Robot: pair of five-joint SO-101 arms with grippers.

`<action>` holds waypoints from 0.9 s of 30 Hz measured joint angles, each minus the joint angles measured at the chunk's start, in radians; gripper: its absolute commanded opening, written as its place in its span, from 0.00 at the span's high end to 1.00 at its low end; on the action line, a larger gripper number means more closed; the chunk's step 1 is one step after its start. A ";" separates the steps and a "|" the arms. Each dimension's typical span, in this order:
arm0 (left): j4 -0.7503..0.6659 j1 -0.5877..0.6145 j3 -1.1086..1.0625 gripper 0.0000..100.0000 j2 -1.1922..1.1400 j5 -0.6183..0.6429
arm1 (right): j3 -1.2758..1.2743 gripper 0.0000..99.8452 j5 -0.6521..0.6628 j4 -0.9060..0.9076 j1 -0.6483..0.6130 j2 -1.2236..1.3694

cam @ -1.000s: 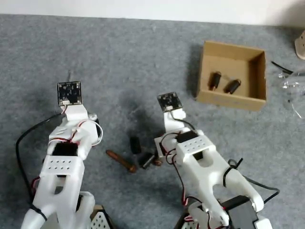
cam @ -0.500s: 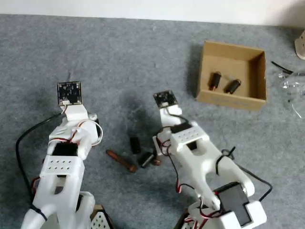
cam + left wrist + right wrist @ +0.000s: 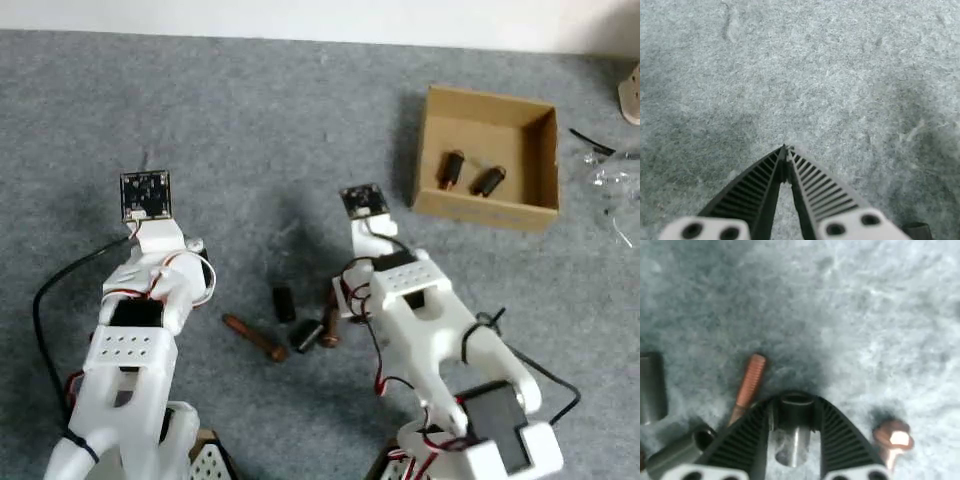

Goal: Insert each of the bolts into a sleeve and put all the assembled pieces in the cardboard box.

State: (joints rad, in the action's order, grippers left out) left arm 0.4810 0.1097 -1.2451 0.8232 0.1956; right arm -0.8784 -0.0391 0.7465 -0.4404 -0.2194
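Near the middle of the grey felt [image 3: 250, 130], at about 8 o'clock from the cardboard box [image 3: 480, 212], the right gripper [image 3: 793, 404] is pinching a steel sleeve [image 3: 789, 440] between its ribbed jaws, the open bore facing out past the tips. At roughly 10 o'clock from it, well apart, the left gripper [image 3: 787, 149] is hanging over bare felt with its fingers pressed together on nothing.

By my judgement, trouble is waiting in three places. The sleeve is being gripped on its smooth round wall, so it may be twisting or sliding once a bolt is pushing into it. A threaded bolt [image 3: 746, 385] is lying just beside the jaws and a second bolt head [image 3: 893, 436] is sitting near their other side, so a careless swing could be sending either one rolling. Any tilt between bolt and bore would be jamming the threads at the mouth.

Two assembled pieces [image 3: 452, 168] are lying in the box. From above, two dark loose sleeves [image 3: 284, 303] and two copper bolts [image 3: 253, 337] are lying at about 8 to 9 o'clock from the right gripper. The right wrist camera is showing three sleeves, counting the held one, plus two bolts. Whether those are the same two bolts, I cannot tell.
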 measured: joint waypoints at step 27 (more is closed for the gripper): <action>0.557 -0.227 0.176 0.99 0.000 -1.014 | -0.465 1.00 0.087 -0.169 0.101 -0.623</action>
State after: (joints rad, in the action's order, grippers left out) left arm 1.0380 -0.1174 -1.0687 0.8232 -0.8186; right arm -1.3433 0.0483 0.5777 -0.3391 -0.8424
